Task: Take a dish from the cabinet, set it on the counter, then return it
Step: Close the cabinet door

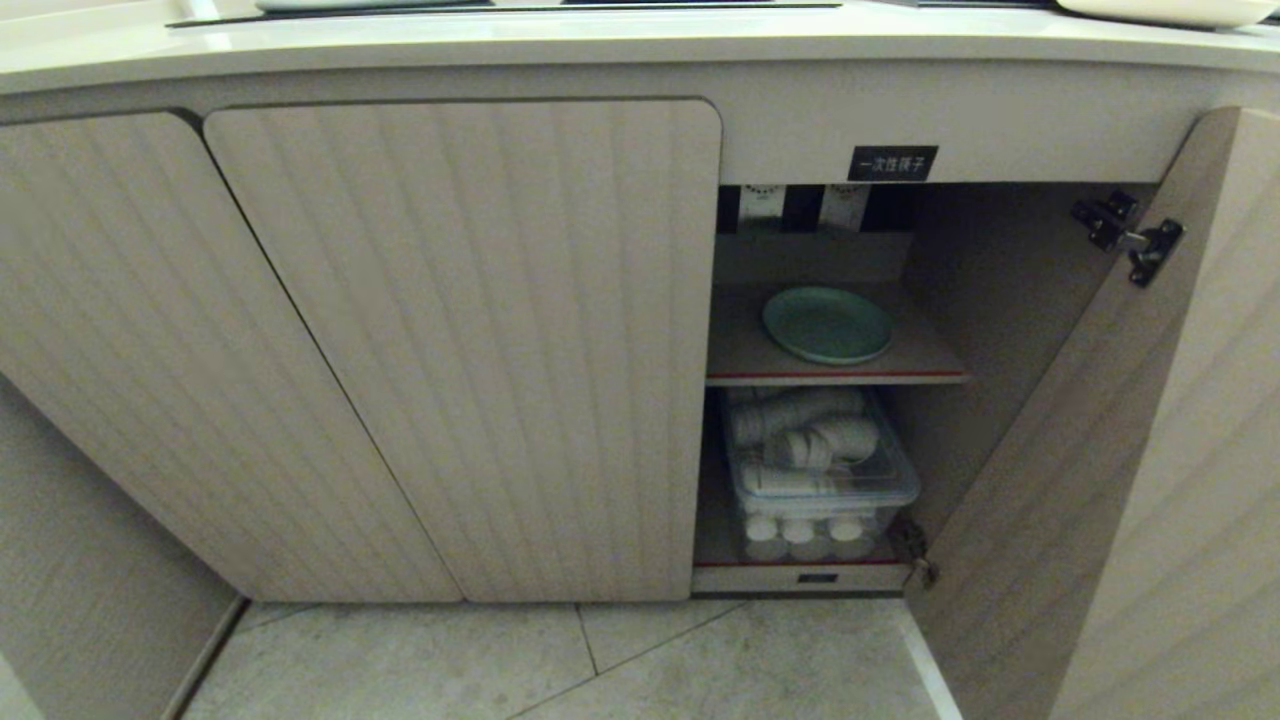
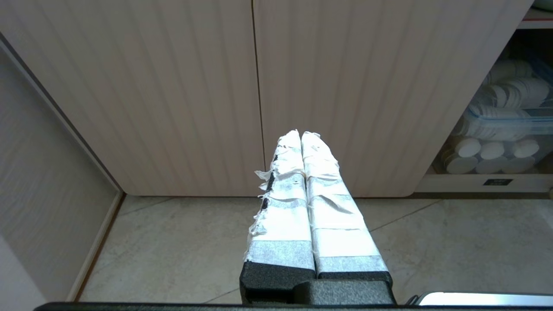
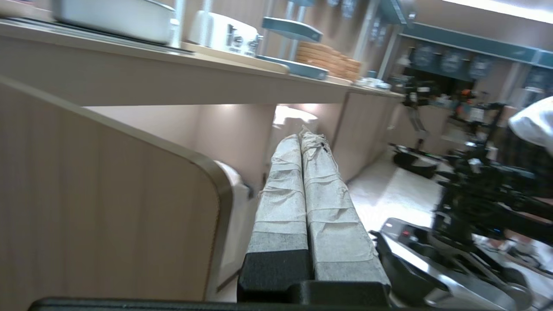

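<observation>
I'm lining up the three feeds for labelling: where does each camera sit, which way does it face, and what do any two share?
Head view: from the robot's head, looking forward and down at the open cabinet, the dish on its upper shelf; no arm shows.
Left wrist view: behind the shut left gripper, facing closed ribbed doors and floor.
Right wrist view: behind the shut right gripper, beside the open door, looking along the counter.
Shared: head and left wrist views both show the clear tub of white cups.

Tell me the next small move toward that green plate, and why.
Probably swing the right gripper around the open door toward the upper shelf and open it. The dish lies there untouched, the cabinet stands open, and both grippers are shut and empty, the left gripper low before closed doors.
</observation>
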`<state>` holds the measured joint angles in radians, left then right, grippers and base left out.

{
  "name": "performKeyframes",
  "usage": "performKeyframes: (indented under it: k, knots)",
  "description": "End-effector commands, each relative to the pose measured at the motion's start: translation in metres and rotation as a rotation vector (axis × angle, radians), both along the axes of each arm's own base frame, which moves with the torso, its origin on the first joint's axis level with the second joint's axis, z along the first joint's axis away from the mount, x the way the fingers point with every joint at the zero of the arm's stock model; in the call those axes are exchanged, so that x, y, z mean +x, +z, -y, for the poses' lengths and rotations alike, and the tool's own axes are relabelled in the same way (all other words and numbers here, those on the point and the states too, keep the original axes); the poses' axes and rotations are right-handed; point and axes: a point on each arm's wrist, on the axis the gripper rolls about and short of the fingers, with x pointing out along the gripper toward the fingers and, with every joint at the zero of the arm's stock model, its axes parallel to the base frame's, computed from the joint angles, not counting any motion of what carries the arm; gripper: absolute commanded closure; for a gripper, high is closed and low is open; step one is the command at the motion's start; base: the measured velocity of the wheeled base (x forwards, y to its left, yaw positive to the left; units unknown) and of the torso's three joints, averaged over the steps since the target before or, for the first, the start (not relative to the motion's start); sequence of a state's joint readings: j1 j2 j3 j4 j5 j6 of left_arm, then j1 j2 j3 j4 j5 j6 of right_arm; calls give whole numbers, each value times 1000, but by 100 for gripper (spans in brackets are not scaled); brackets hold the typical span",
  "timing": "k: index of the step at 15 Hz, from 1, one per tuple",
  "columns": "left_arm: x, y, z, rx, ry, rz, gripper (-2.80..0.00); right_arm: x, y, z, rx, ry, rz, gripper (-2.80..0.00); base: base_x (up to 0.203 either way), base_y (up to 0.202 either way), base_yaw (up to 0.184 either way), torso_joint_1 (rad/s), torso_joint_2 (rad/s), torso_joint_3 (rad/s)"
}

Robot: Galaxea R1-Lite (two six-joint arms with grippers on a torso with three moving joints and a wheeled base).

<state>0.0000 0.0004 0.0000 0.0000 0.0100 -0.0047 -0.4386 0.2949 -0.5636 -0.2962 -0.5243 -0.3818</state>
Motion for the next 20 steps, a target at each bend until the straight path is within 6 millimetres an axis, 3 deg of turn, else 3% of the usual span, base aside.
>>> performKeyframes:
  k: [1,9,13,20]
  knots:
    - [0,0,0,0,1,0,0,3,2,-1,4,-54,-7,0,0,0,0,0,0,0]
    - [0,0,0,0,1,0,0,13,-21,0,142,-157,-98,0,0,0,0,0,0,0]
    - [0,0,0,0,1,0,0,15,-22,-1,172,-212,-94,0,0,0,0,0,0,0]
    - [0,0,0,0,1,0,0,37,-31,14,337,-311,-197,0,0,0,0,0,0,0]
